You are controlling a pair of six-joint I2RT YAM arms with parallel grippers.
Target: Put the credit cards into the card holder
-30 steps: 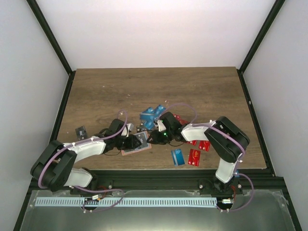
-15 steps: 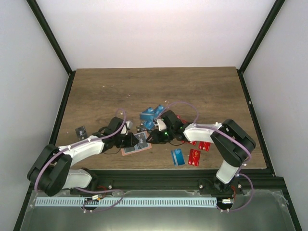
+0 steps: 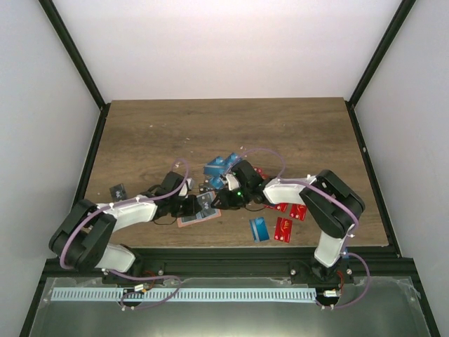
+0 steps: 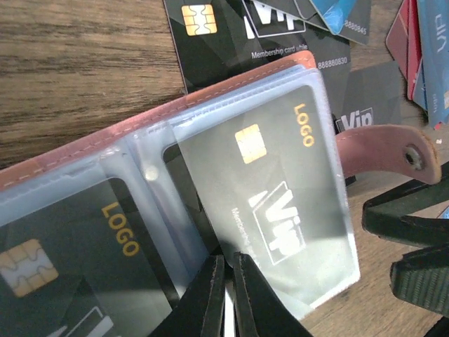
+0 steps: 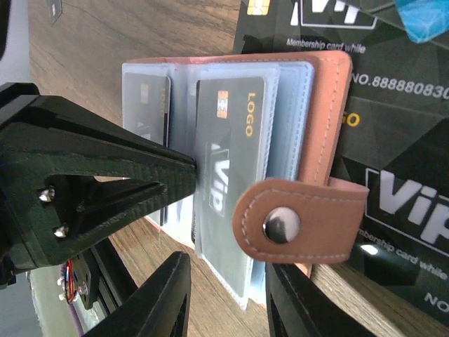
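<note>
The tan card holder (image 5: 328, 105) lies open on the table (image 3: 175, 126), between the two arms near the front edge. The left pincer (image 4: 226, 265) is pinched shut on the edge of a clear sleeve (image 4: 330, 260) that holds a black VIP card (image 4: 273, 189). The right pincer (image 5: 226, 272) hovers with its jaws apart, the holder's snap strap (image 5: 302, 221) just beyond its tips. Loose blue cards (image 3: 221, 166) and red cards (image 3: 284, 229) lie nearby.
</note>
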